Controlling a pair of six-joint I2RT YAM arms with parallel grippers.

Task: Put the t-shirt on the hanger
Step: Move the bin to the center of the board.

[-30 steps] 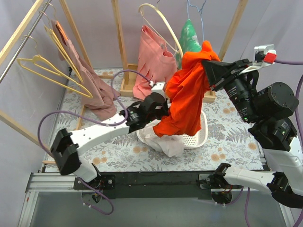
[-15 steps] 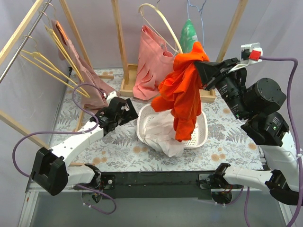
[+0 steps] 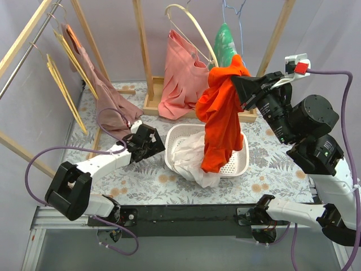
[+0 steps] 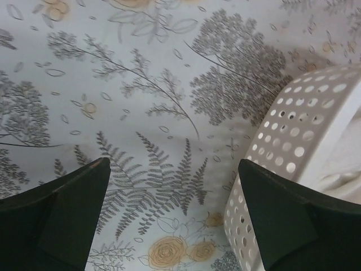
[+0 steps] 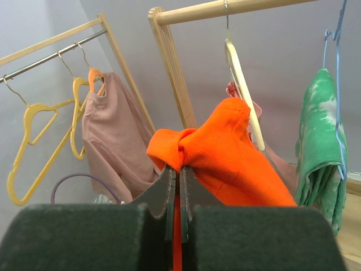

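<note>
The red-orange t-shirt hangs bunched from my right gripper, which is shut on a fold of it high above the white basket. In the right wrist view the jaws pinch the t-shirt. Slim pale-yellow hangers hang on the left rail, both of them bare; they also show in the right wrist view. My left gripper is open and empty, low over the tablecloth just left of the basket, with its midpoint over the fern print.
A white cloth bundle lies in the basket. A salmon-pink garment hangs on a thick cream hanger and a green garment on a blue wire hanger at the back. A dusty-pink garment hangs on the left rail. Wooden posts frame the rack.
My left gripper has drawn away from the t-shirt, leftward and down beside the basket. The t-shirt now hangs from the right gripper alone. The bare yellow hangers have swung edge-on.
</note>
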